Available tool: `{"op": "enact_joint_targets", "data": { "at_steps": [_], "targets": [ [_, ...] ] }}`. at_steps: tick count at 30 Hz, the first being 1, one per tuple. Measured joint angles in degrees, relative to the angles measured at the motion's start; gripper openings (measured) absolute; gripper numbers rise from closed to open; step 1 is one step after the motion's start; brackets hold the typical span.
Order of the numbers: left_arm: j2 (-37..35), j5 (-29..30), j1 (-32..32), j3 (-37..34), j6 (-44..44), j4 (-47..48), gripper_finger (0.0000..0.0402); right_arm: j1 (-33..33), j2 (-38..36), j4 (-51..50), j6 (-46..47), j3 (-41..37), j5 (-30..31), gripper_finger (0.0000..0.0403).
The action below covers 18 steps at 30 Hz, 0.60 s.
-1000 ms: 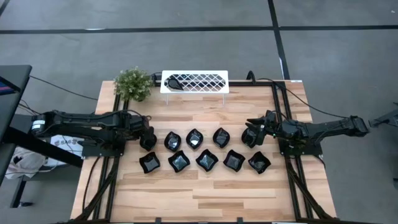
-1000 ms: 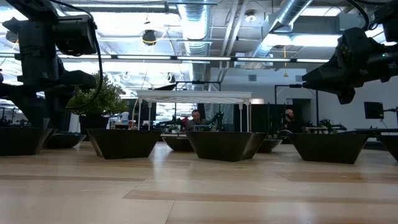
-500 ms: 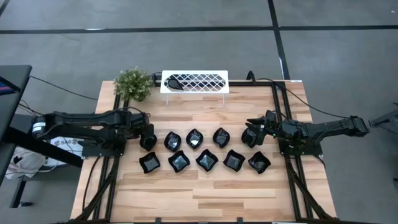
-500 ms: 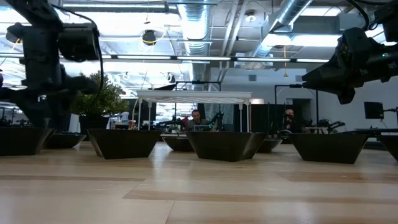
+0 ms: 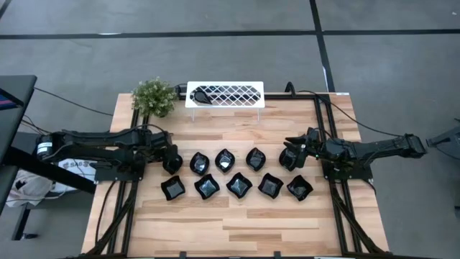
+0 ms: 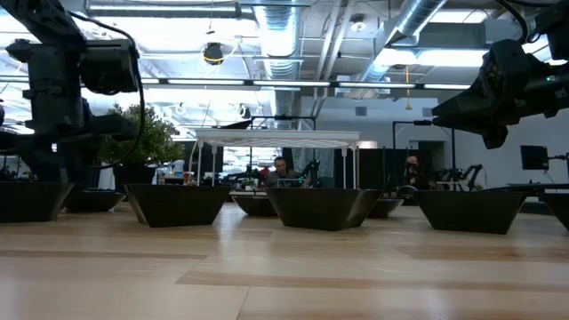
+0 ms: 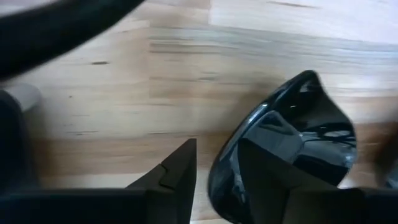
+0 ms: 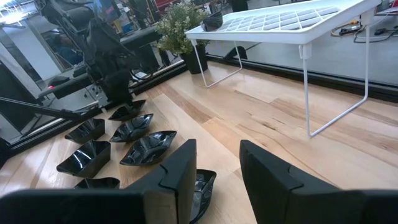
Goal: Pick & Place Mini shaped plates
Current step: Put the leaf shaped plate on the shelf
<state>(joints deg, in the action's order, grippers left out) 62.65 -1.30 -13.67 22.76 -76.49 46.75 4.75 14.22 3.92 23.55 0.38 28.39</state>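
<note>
Small glossy black plates stand in two rows on the wooden table point(image 5: 237, 230): a back row point(image 5: 225, 160) and a front row point(image 5: 238, 185). One more plate point(image 5: 202, 95) lies on the white rack point(image 5: 237, 94). My left gripper point(image 5: 171, 161) points down over the back row's leftmost plate point(image 7: 311, 124). It is open point(image 7: 217, 147), with one finger inside the plate and one outside its rim. My right gripper point(image 5: 290, 155) hovers level and open point(image 8: 217, 147) above the back row's rightmost plate point(image 8: 200, 185), with nothing between its fingers. My left gripper comes at the plate from above, pointing down. Its fingers stand on either side of the plate's rim point(image 7: 219, 180), one over the hollow and one over the bare wood. The plate rests on the table. I cannot tell whether either finger touches it.
A small green potted plant point(image 5: 153, 97) stands at the far left corner beside the rack. Black frame rails run along the table's left and right sides point(image 5: 332, 144). Bare wood lies in front of the front row.
My left gripper has sunk a little toward the back row's leftmost plate. The plates and my right arm have kept still.
</note>
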Motion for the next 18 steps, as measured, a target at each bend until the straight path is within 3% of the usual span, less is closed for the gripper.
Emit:
{"op": "enact_joint_targets", "data": {
  "at_steps": [18],
  "targets": [
    [0.00,1.30,0.09,-0.02,-0.26,-1.88,0.0092,0.00,0.01,0.01,0.00,0.00,-0.01,0.0119]
  ]
}}
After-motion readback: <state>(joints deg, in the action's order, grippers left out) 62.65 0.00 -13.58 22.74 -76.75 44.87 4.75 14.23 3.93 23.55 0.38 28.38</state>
